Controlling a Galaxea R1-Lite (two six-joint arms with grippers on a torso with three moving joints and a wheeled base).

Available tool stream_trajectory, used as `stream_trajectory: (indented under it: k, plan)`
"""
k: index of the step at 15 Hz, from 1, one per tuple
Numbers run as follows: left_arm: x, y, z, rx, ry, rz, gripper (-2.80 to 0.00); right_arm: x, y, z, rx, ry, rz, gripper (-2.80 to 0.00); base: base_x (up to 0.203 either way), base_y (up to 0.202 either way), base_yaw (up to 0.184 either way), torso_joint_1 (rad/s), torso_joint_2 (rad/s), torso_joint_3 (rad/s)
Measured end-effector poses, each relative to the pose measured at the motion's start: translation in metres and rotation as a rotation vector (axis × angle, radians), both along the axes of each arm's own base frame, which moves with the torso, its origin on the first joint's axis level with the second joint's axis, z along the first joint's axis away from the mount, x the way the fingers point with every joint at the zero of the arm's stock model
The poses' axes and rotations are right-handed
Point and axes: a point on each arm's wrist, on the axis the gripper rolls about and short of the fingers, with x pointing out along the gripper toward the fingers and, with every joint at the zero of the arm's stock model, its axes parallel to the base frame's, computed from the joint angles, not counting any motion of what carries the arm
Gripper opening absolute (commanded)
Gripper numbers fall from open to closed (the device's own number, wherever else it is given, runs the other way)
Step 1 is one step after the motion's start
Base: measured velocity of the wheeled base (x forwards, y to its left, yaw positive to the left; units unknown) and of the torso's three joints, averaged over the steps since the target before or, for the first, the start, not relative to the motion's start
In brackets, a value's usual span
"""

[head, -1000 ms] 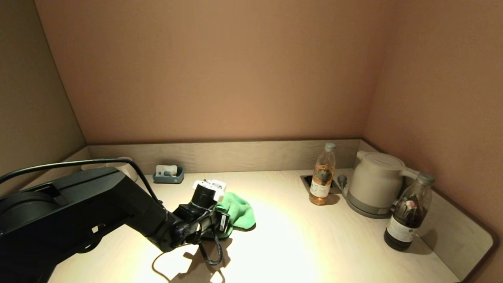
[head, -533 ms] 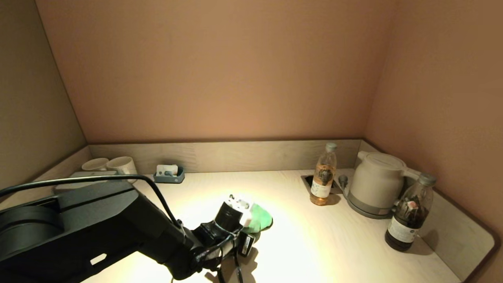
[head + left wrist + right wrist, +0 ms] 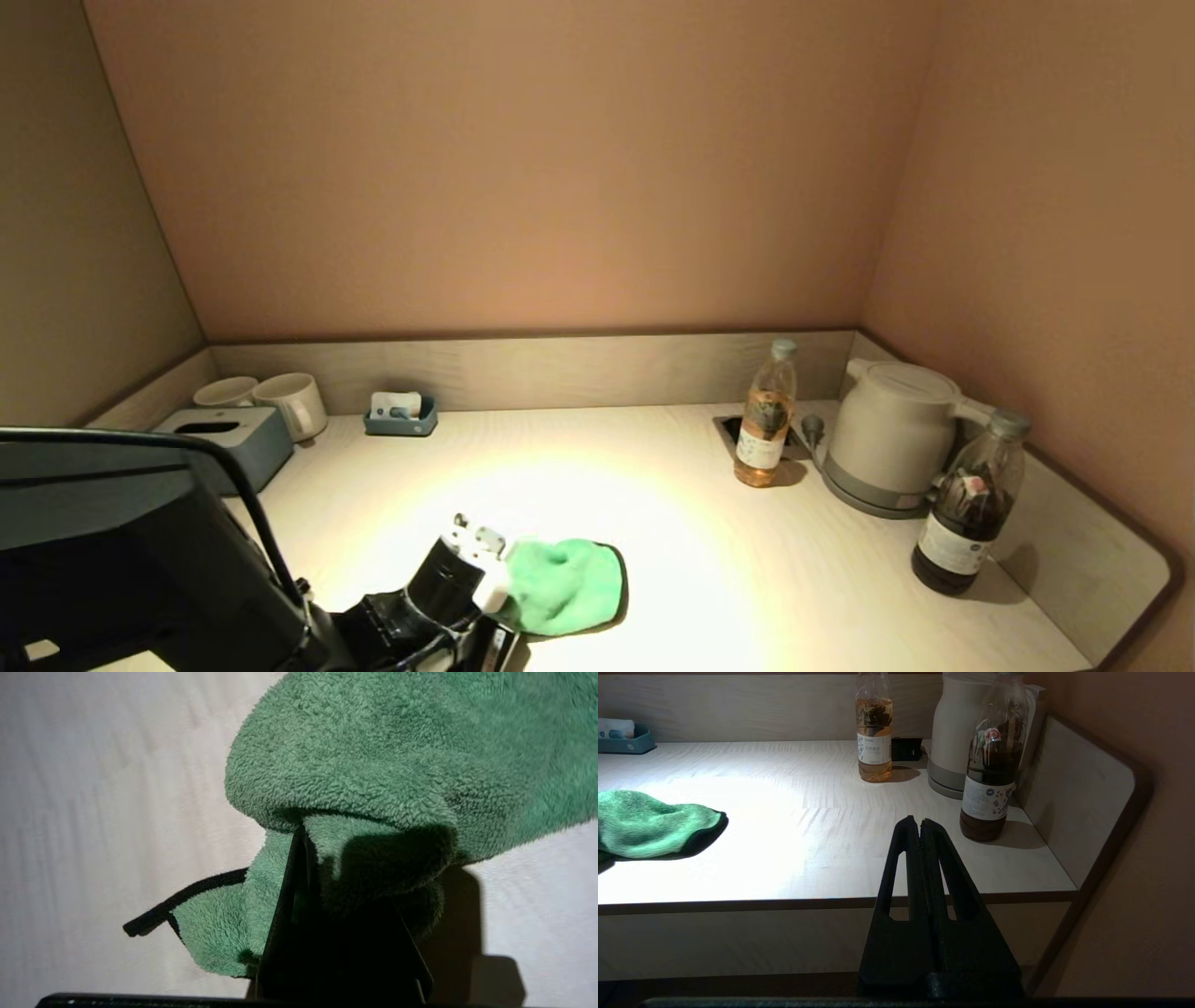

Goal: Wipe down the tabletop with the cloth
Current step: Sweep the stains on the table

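A fluffy green cloth lies bunched on the pale wooden tabletop near its front edge, left of centre. My left gripper is shut on the cloth's near edge and presses it on the tabletop. In the left wrist view the cloth folds over the closed fingers. My right gripper is shut and empty, parked before the table's front edge on the right, out of the head view. The cloth also shows in the right wrist view.
An amber bottle, a white kettle and a dark bottle stand at the back right. Two mugs, a grey tissue box and a small blue tray stand at the back left. Walls enclose three sides.
My left gripper has dragged the cloth from the middle of the table toward the front edge, first a little right, then back left. The right arm has not moved.
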Motion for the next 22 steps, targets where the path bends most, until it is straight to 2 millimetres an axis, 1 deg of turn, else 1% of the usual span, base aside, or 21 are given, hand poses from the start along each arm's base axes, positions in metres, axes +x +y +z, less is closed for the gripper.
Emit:
stream_trajectory:
  k: [1,2,3,5,6,7,10,11,12,13,14,16,18,20,21,22]
  plan:
    - [0.003,0.01,0.001,0.005,-0.012,0.038,-2.8,0.0,0.0,0.0,0.0,0.0,0.0,-2.8,0.0,0.0,0.0,0.0,0.0,0.0]
    - [0.01,0.021,0.0,0.018,-0.011,0.081,-2.8,0.0,0.0,0.0,0.0,0.0,0.0,-2.8,0.0,0.0,0.0,0.0,0.0,0.0]
    - [0.021,0.032,-0.001,0.029,-0.019,0.126,-2.8,0.0,0.0,0.0,0.0,0.001,0.0,-2.8,0.0,0.0,0.0,0.0,0.0,0.0]
    - [0.053,0.045,0.001,0.025,-0.061,0.198,-2.8,0.0,0.0,0.0,0.0,0.001,-0.001,-2.8,0.0,0.0,0.0,0.0,0.0,0.0]
    - [0.067,0.049,0.001,0.02,-0.081,0.221,-2.8,0.0,0.0,0.0,0.0,0.0,0.0,-2.8,0.0,0.0,0.0,0.0,0.0,0.0]
    - [0.081,0.051,0.002,0.013,-0.103,0.24,-2.8,0.0,0.0,0.0,0.001,0.0,0.0,-2.8,0.0,0.0,0.0,0.0,0.0,0.0]
    - [0.115,0.043,0.002,0.0,-0.156,0.259,-2.8,0.0,0.0,0.0,0.0,0.001,0.0,-2.8,0.0,0.0,0.0,0.0,0.0,0.0]
    - [0.124,0.039,0.002,-0.006,-0.174,0.259,-2.8,0.0,0.0,0.0,0.0,0.001,0.0,-2.8,0.0,0.0,0.0,0.0,0.0,0.0]
    - [0.128,0.035,0.001,-0.008,-0.183,0.255,-2.8,0.0,0.0,0.0,0.001,0.0,0.0,-2.8,0.0,0.0,0.0,0.0,0.0,0.0]
    - [0.13,0.029,0.002,-0.013,-0.19,0.242,-2.8,0.0,0.0,0.0,0.0,0.0,-0.001,-2.8,0.0,0.0,0.0,0.0,0.0,0.0]
    - [0.129,0.017,0.006,-0.027,-0.209,0.215,-2.8,0.0,0.0,0.0,0.0,0.0,0.0,-2.8,0.0,0.0,0.0,0.0,0.0,0.0]
    - [0.119,-0.01,0.01,-0.044,-0.225,0.142,-2.8,0.0,0.0,0.0,0.0,0.001,0.0,-2.8,0.0,0.0,0.0,0.0,0.0,0.0]
    - [0.097,-0.04,0.01,-0.056,-0.22,0.06,-2.8,0.0,0.0,0.0,0.0,0.0,0.0,-2.8,0.0,0.0,0.0,0.0,0.0,0.0]
    - [0.072,-0.063,0.011,-0.069,-0.209,-0.013,-2.8,0.0,0.0,0.0,0.0,0.001,0.0,-2.8,0.0,0.0,0.0,0.0,0.0,0.0]
    - [0.06,-0.072,0.013,-0.073,-0.2,-0.046,-2.8,0.0,0.0,0.0,0.0,0.001,0.0,-2.8,0.0,0.0,0.0,0.0,0.0,0.0]
    - [0.048,-0.076,0.012,-0.07,-0.186,-0.069,-2.8,0.0,0.0,0.0,0.0,0.001,0.0,-2.8,0.0,0.0,0.0,0.0,0.0,0.0]
